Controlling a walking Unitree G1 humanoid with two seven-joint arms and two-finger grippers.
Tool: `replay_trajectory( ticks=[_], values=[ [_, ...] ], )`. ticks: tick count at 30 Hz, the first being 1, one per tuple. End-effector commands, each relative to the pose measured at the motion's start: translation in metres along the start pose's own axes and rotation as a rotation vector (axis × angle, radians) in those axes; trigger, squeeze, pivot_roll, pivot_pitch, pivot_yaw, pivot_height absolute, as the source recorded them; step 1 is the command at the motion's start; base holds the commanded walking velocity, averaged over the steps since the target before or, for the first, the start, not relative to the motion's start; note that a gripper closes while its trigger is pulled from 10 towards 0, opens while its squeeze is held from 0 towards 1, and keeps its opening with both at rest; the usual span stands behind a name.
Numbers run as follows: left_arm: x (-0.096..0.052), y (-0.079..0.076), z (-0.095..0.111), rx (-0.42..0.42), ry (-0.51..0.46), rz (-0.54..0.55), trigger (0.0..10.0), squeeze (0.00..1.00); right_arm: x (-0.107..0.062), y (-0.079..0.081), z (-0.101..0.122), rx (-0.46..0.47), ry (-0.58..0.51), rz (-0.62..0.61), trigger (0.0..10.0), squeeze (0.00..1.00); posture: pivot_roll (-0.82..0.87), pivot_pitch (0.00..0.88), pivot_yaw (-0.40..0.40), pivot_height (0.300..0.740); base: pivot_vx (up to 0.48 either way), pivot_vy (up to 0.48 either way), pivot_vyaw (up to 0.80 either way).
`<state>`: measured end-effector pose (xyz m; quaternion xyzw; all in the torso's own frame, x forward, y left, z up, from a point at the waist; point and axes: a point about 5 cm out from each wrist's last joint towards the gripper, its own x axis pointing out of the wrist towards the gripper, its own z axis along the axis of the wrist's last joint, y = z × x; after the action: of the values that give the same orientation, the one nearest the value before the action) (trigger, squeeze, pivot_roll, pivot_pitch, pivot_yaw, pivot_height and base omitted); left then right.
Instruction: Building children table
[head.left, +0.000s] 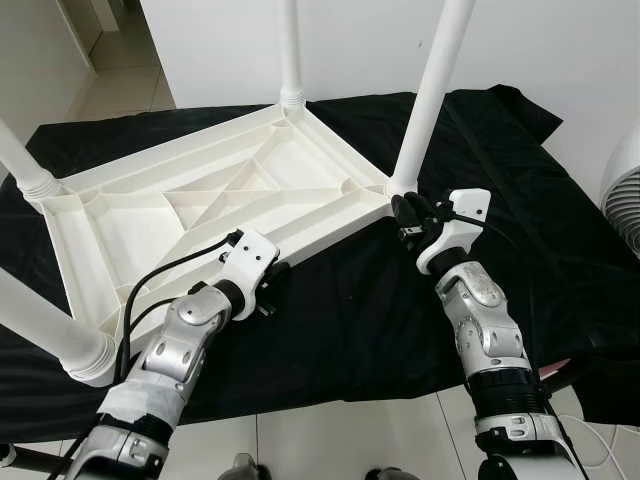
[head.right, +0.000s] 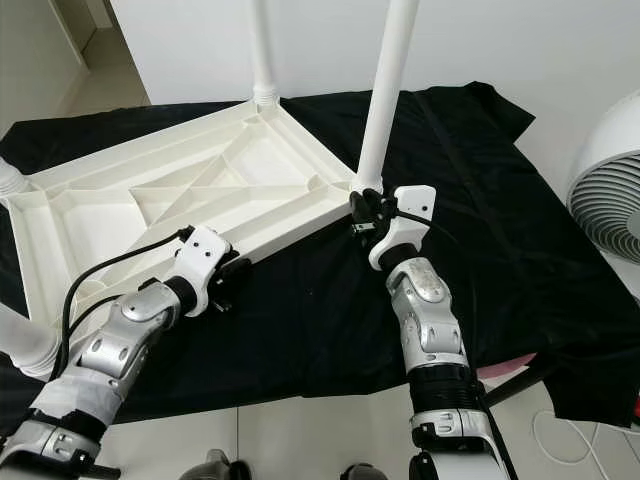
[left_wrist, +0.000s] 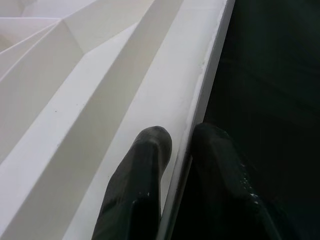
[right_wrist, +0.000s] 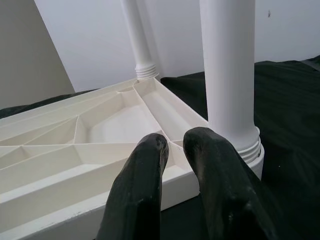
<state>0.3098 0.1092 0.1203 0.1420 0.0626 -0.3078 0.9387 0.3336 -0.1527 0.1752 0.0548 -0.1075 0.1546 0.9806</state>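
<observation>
Our left gripper (head.left: 272, 283) pinches the table (head.left: 200, 200) rim at about 4 o'clock; right gripper (head.left: 408, 222) is by the 3 o'clock corner (light, stiff, slippery plastic, we judge).

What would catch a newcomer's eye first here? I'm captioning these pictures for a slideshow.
A white plastic table lies upside down on a black cloth, its four legs pointing up. The left gripper pinches the table's near rim, one finger on each side, and the right gripper sits at the near right corner beside a leg.
</observation>
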Motion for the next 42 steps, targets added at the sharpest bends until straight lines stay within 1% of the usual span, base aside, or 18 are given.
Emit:
replay_trajectory(
  ticks=[1, 4, 7, 11, 14, 17, 21, 23, 24, 26, 28, 29, 30, 31, 33, 37, 38, 42],
  values=[
    [-0.002, -0.01, -0.019, -0.041, 0.077, -0.012, 0.0, 0.0, 0.001, 0.002, 0.0, -0.006, -0.003, 0.005, 10.0, 0.0, -0.04, 0.069, 0.073, 0.74, 0.0, 0.0, 0.0],
    [-0.008, -0.009, -0.02, -0.07, 0.072, 0.04, 0.0, 0.0, 0.001, 0.002, 0.0, -0.004, -0.004, 0.002, 10.0, 0.0, -0.03, 0.07, 0.071, 0.74, 0.0, 0.0, 0.0],
    [-0.023, 0.002, -0.026, -0.108, 0.081, 0.146, 0.0, 0.0, 0.003, 0.004, -0.001, -0.001, -0.005, 0.008, 10.0, 0.0, -0.02, 0.069, 0.063, 0.74, 0.0, 0.0, 0.0],
    [-0.028, 0.007, -0.029, -0.111, 0.089, 0.185, 0.0, 0.0, 0.004, 0.004, -0.001, 0.0, -0.005, 0.011, 10.0, 0.0, -0.01, 0.072, 0.055, 0.74, 0.0, 0.0, 0.0],
    [-0.04, 0.022, -0.034, -0.113, 0.109, 0.274, 0.0, 0.0, 0.008, 0.006, -0.001, 0.001, -0.001, 0.027, 10.0, 0.0, -0.01, 0.07, 0.045, 0.74, 0.0, 0.0, 0.0],
    [-0.046, 0.027, -0.036, -0.122, 0.117, 0.318, 0.0, 0.0, 0.01, 0.007, -0.001, 0.001, 0.001, 0.034, 10.0, 0.0, 0.0, 0.071, 0.035, 0.74, 0.0, 0.0, 0.0],
    [-0.048, 0.028, -0.038, -0.13, 0.123, 0.335, 0.0, 0.0, 0.011, 0.007, -0.002, 0.001, 0.002, 0.04, 10.0, 0.0, 0.0, 0.071, 0.033, 0.74, 0.0, 0.0, 0.0],
    [-0.044, 0.023, -0.036, -0.138, 0.116, 0.332, 0.0, 0.0, 0.012, 0.008, -0.001, 0.0, 0.002, 0.045, 10.0, 0.0, 0.01, 0.069, 0.026, 0.74, 0.0, 0.0, 0.0],
    [-0.042, 0.021, -0.035, -0.142, 0.11, 0.327, 6.1, 0.0, 0.013, 0.008, -0.001, 0.0, 0.002, 0.046, 10.0, 0.0, 0.01, 0.069, 0.026, 0.74, 0.0, 0.0, 0.0],
    [-0.033, 0.012, -0.028, -0.139, 0.086, 0.285, 6.1, 0.0, 0.014, 0.009, -0.001, -0.001, 0.0, 0.05, 10.0, 0.0, 0.0, 0.065, 0.024, 0.74, 0.0, 0.0, 0.0],
    [-0.033, 0.012, -0.028, -0.139, 0.086, 0.285, 6.1, 0.0, 0.014, 0.009, -0.001, -0.001, 0.0, 0.05, 10.0, 0.0, 0.0, 0.065, 0.024, 0.74, 0.0, 0.0, 0.0],
    [-0.029, 0.007, -0.024, -0.138, 0.075, 0.262, 10.0, 0.0, 0.015, 0.01, 0.0, -0.001, -0.001, 0.052, 10.0, 0.0, 0.0, 0.062, 0.027, 0.74, 0.0, 0.0, 0.0],
    [-0.024, 0.002, -0.018, -0.151, 0.049, 0.23, 10.0, 1.0, 0.015, 0.01, 0.0, -0.001, -0.002, 0.053, 10.0, 0.0, 0.0, 0.06, 0.027, 0.74, 0.0, 0.0, 0.0],
    [-0.024, 0.002, -0.018, -0.151, 0.049, 0.23, 10.0, 1.0, 0.015, 0.01, 0.0, -0.001, -0.002, 0.053, 10.0, 0.0, 0.0, 0.06, 0.027, 0.74, 0.0, 0.0, 0.0],
    [-0.018, -0.003, -0.011, -0.141, 0.026, 0.189, 10.0, 1.0, 0.014, 0.009, 0.0, -0.003, -0.005, 0.054, 10.0, 0.0, -0.01, 0.058, 0.03, 0.74, 0.0, 0.0, 0.0],
    [-0.016, -0.003, -0.004, -0.114, 0.014, 0.183, 10.0, 1.0, 0.015, 0.009, 0.0, -0.003, -0.009, 0.051, 10.0, 0.0, -0.01, 0.056, 0.034, 0.74, 0.0, 0.0, 0.0],
    [-0.016, -0.005, -0.001, -0.109, 0.001, 0.165, 10.0, 0.0, 0.015, 0.009, 0.0, -0.003, -0.01, 0.051, 10.0, 0.0, -0.01, 0.055, 0.036, 0.74, 0.0, 0.0, 0.0],
    [-0.016, -0.009, 0.003, -0.108, -0.016, 0.137, 10.0, 0.0, 0.014, 0.009, 0.0, -0.003, -0.012, 0.05, 10.0, 0.0, -0.01, 0.055, 0.036, 0.74, 0.0, 0.0, 0.0]
  ],
)
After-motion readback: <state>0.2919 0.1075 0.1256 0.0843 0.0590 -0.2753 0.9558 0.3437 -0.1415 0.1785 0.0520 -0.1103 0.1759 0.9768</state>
